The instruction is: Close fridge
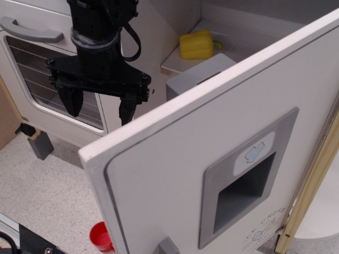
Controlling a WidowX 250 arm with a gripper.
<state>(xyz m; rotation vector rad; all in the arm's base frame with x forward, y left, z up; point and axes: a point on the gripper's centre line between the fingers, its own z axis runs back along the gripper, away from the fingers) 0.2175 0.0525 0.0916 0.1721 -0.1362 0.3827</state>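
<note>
1. Your fridge door [175, 174] fills the right and centre of the view, swung wide open with its front face toward the camera, hinged along the right edge beside a pale wooden strip [310, 190].
2. On that door you see the grey recessed dispenser panel [249, 177], faint print at the lower right, and the top of a grey handle [168, 246] at the bottom edge.
3. Behind the door's upper edge, the fridge interior [238, 32] stands exposed, with a white shelf [175, 62] carrying a yellow pepper [197, 45] and a grey box [198, 74] just in front of it.
4. At upper left sits the white oven [32, 79], its barred window and grey horizontal handle [29, 29] facing you.
5. Your black gripper [100, 108] hangs in front of the oven, above the door's near corner in view and apart from it; its two fingers [71, 100] point downward, spread apart, with nothing held between them.
6. A grey block [41, 144] rests on the speckled floor [47, 196] below the oven.
7. A red cup [100, 236] shows at the bottom, partly hidden by the door's lower corner.
</note>
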